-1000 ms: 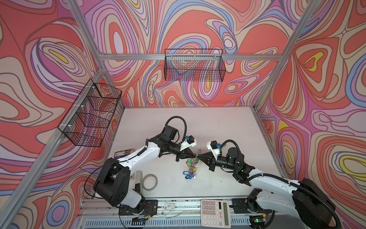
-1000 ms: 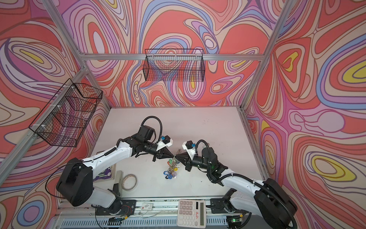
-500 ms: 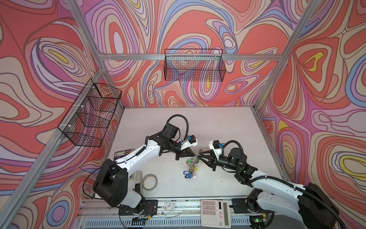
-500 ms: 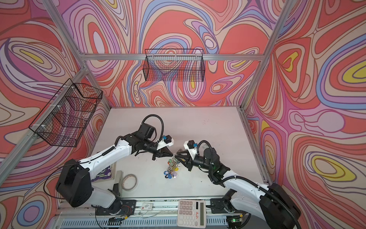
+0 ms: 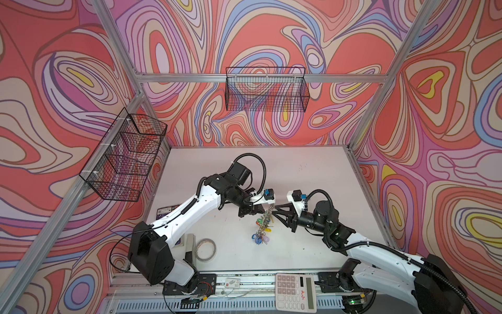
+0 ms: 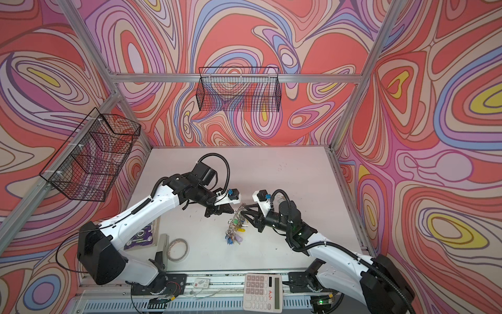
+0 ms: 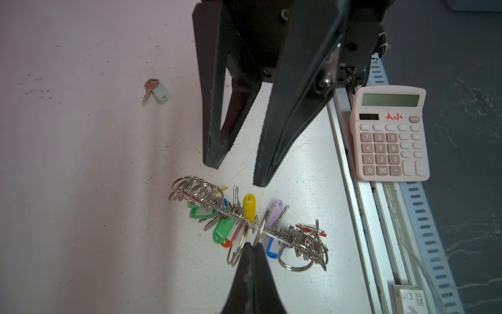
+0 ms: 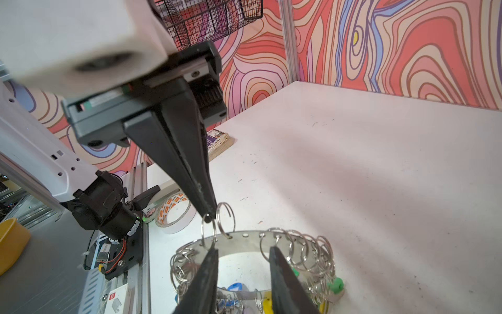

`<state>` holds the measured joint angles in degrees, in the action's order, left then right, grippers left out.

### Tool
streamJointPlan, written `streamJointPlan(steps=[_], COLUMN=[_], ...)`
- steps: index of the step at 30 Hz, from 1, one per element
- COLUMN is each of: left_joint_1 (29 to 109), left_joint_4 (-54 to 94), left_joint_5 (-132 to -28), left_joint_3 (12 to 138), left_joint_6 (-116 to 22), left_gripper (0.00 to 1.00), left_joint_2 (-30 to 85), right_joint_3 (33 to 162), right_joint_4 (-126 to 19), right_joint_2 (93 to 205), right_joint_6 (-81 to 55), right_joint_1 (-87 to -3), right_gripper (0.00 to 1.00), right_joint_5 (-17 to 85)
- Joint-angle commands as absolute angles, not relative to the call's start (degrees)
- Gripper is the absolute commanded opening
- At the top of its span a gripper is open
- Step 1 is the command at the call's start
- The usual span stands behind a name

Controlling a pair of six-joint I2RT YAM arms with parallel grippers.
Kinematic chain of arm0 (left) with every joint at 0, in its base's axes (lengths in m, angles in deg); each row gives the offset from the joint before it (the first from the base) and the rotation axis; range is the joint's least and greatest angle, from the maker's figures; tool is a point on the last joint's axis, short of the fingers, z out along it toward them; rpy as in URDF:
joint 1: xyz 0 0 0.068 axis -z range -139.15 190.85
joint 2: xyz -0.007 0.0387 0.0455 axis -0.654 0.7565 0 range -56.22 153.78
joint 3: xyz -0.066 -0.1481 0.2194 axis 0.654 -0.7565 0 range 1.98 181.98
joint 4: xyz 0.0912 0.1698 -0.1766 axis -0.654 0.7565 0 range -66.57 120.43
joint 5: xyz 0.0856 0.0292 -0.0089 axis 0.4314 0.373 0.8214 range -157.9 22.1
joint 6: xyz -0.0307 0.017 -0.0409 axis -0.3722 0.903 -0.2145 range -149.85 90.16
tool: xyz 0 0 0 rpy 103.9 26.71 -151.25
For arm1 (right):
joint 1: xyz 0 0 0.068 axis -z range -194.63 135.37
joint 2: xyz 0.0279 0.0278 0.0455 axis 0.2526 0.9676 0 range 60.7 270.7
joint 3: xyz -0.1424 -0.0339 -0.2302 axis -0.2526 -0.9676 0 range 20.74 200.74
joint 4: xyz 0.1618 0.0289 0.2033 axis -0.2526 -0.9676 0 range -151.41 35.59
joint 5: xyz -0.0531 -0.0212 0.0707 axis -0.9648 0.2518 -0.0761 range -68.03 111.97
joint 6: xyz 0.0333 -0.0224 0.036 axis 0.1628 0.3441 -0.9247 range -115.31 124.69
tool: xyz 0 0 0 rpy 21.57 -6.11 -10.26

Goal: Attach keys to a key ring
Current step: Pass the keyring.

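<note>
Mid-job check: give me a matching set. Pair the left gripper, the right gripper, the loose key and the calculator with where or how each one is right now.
Things:
1. left gripper
2. right gripper
3. loose key with pale mint tag
4. calculator

States:
A. on the front rail, beside the table
B. jaws open, holding nothing
C. shut on a small split ring of the key ring
D. lying alone on the table, apart from the key ring

Pairs: 1-C, 2-B, 3-D, 4-A
</note>
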<state>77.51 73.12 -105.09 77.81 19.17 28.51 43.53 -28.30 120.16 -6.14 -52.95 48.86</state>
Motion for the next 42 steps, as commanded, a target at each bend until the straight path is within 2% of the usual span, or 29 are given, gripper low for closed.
streamJointPlan(steps=[1, 7, 13, 20, 26, 37, 40, 42], left_joint_1=[78.90, 81.35, 83.36, 84.85, 85.64, 85.84, 85.85, 85.90], left_joint_4=[80.52, 85.75, 89.26, 90.04, 90.23, 90.09, 90.13, 90.18], left_joint_5=[-101.71, -95.85, -89.98, -90.67, -90.86, -91.39, -91.61, -91.87], left_joint_3=[82.31, 88.03, 92.98, 95.76, 96.08, 96.83, 96.90, 96.77], left_joint_6=[22.97, 24.60, 25.55, 26.14, 25.88, 24.95, 24.82, 24.65], left_gripper=[0.00, 0.00, 0.00, 0.00, 0.00, 0.00, 0.00, 0.00], left_joint_2=[28.43, 31.30, 34.22, 36.46, 37.16, 37.56, 37.56, 37.56], right_joint_3=[45.08, 45.63, 46.09, 45.98, 47.11, 46.81, 46.43, 46.19], right_joint_4=[-27.99, -28.00, -29.66, -27.84, -26.05, -24.48, -24.37, -24.13], right_joint_2=[121.13, 121.34, 120.74, 121.58, 123.94, 125.65, 125.66, 125.56], right_joint_6=[-6.21, -6.74, -6.47, -7.24, -7.62, -8.32, -8.32, -8.50], right_joint_1=[-53.16, -53.15, -53.13, -53.24, -53.34, -53.93, -53.98, -54.00], right_gripper=[0.33, 0.33, 0.38, 0.38, 0.33, 0.15, 0.13, 0.07], right_joint_5=[50.77, 53.64, 55.09, 55.57, 55.59, 56.51, 56.29, 56.07])
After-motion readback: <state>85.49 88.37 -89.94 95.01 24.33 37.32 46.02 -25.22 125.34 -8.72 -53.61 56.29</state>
